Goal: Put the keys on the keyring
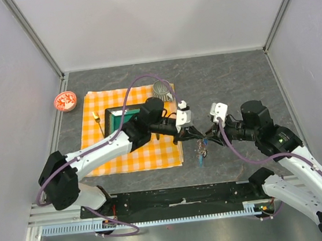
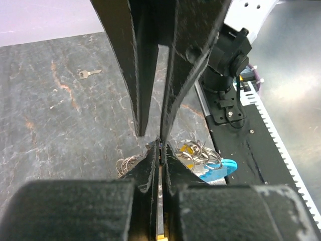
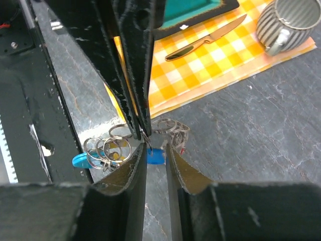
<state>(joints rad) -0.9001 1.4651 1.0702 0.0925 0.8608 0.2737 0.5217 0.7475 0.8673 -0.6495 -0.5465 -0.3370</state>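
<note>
My left gripper (image 1: 195, 133) (image 2: 159, 148) is shut on a thin metal strip, and in the right wrist view its tips (image 3: 140, 130) pinch a fine wire ring. A blue-headed key (image 3: 155, 156) hangs just under that ring. Tip to tip with it, my right gripper (image 1: 208, 134) (image 3: 155, 150) stands open, nothing between its fingers. Below both hangs the keyring (image 3: 108, 149), a bunch of steel rings with a cyan crescent tag (image 2: 220, 168) (image 3: 80, 160) and a yellow key head (image 2: 188, 149). One bare key (image 2: 89, 74) lies alone on the slate.
An orange checked cloth (image 1: 104, 156) carries a green tray (image 1: 114, 119), a table knife (image 3: 205, 40) and a ribbed grey cup (image 1: 161, 88) (image 3: 291, 22). A red and white dish (image 1: 65, 100) sits at the far left. The black rail (image 1: 181, 196) runs along the near edge.
</note>
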